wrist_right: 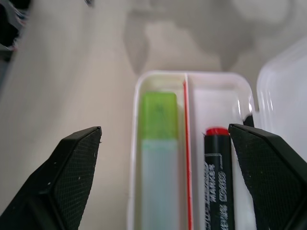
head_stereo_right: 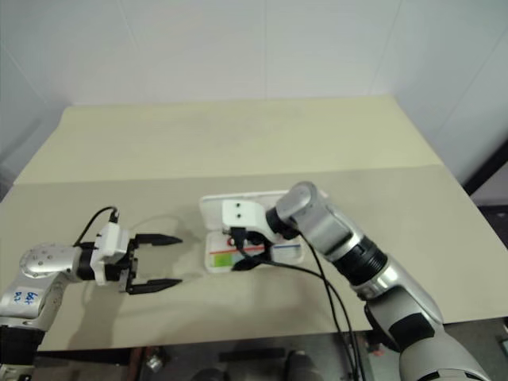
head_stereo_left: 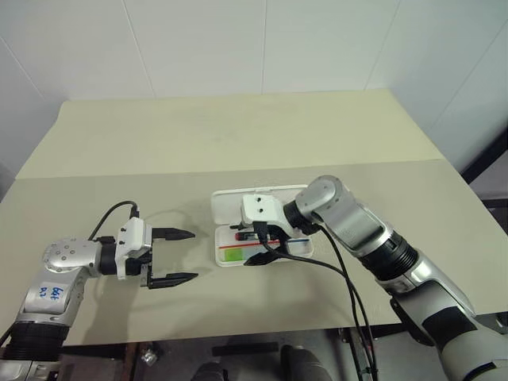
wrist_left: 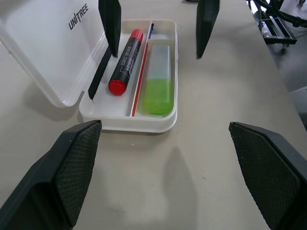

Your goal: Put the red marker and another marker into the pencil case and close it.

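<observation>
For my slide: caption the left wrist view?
Red marker and green highlighter lie inside the open pencil case.

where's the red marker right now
The red marker lies inside the open pencil case, in the compartment next to the raised lid, with the green highlighter in the compartment alongside, across the white divider.

The white pencil case (wrist_left: 144, 125) lies open on the table, its lettered lid (wrist_left: 45, 45) tilted back. Inside, a white divider splits it lengthwise. The red marker (wrist_left: 125, 62), dark-barrelled with red cap and end, lies in the compartment nearer the lid. The pale highlighter (wrist_left: 158, 79) with its green cap lies in the other.
</observation>
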